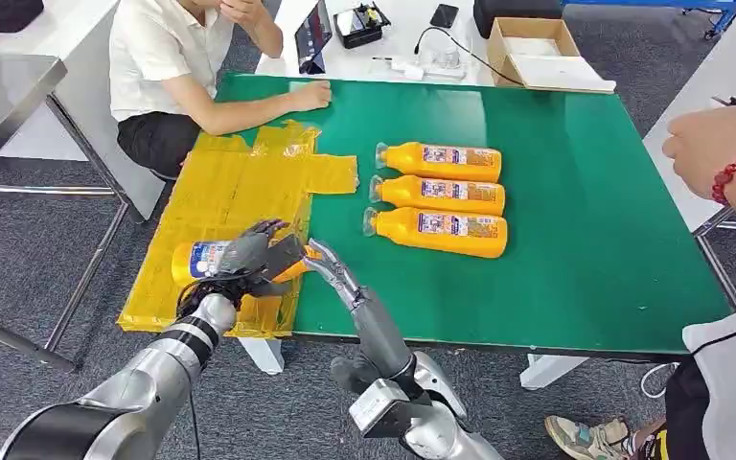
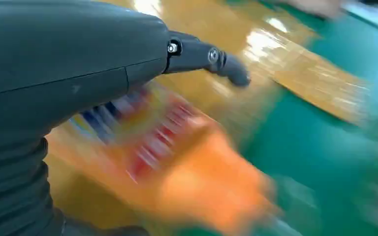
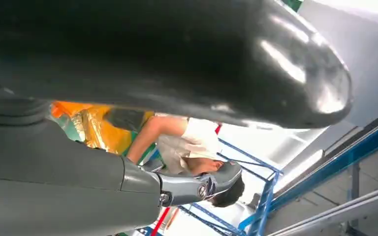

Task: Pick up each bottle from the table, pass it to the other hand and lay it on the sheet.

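Note:
An orange bottle (image 1: 196,259) with a white cap and a blue label lies across my left hand (image 1: 249,257), which grips it around the middle just over the yellow sheet (image 1: 240,182) near the table's front left corner. In the left wrist view the bottle (image 2: 177,162) is a blur under my left hand (image 2: 69,64), with the sheet (image 2: 305,78) beyond. My right hand (image 1: 335,273) is stretched out flat right beside the bottle's orange end, holding nothing; the right wrist view shows its thumb and fingers (image 3: 128,59) spread. Three more bottles (image 1: 441,161) (image 1: 441,195) (image 1: 438,231) lie side by side on the green table (image 1: 585,192).
A seated person rests a forearm (image 1: 249,105) on the table's far left corner, by the sheet. Another person's hand with a red bead bracelet (image 1: 719,158) hangs over the right edge. A cardboard box (image 1: 537,53) and small devices sit on the white table behind.

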Robot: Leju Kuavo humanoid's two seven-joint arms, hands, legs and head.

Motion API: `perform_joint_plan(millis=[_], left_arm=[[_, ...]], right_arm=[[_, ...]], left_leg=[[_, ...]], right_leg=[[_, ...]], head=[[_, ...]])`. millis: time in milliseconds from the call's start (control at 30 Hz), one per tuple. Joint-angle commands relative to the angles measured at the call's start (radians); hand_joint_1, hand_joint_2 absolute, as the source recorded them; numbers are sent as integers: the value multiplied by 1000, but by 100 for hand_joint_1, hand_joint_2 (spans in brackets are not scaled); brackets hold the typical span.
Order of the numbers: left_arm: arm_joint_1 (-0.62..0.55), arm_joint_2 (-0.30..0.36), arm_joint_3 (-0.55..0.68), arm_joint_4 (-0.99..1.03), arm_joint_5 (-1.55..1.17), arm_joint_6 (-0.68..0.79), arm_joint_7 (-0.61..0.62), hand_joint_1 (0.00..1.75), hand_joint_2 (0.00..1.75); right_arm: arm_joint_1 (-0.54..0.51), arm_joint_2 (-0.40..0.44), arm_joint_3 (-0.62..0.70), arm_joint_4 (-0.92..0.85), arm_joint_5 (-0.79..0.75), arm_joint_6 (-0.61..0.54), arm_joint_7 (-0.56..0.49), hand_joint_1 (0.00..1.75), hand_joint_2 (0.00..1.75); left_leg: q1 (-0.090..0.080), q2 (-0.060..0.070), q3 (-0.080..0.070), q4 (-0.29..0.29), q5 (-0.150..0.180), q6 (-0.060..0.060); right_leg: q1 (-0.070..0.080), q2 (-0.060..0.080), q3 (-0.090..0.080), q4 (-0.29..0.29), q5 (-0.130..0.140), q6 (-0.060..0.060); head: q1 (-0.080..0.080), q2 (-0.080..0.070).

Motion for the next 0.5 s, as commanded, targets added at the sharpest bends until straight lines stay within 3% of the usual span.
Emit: perform_joint_plan(millis=[33,500], left_arm=[[25,-8,82,-3,173,-172,-79,0,175],[66,8,6,-65,392,-208,-153,0,175]], right_arm=[[-31,-5,5,103,-12,1,-27,0,0],[-28,-15,10,110,-17,-23,-30,0,0]], left_leg=[[0,5,3,-1,-1,-1],[0,5,2,-1,-1,-1]], right_leg=[[0,4,1,-1,1,-2],[0,3,0,1,0,-2]], head=[[0,0],[0,0]])
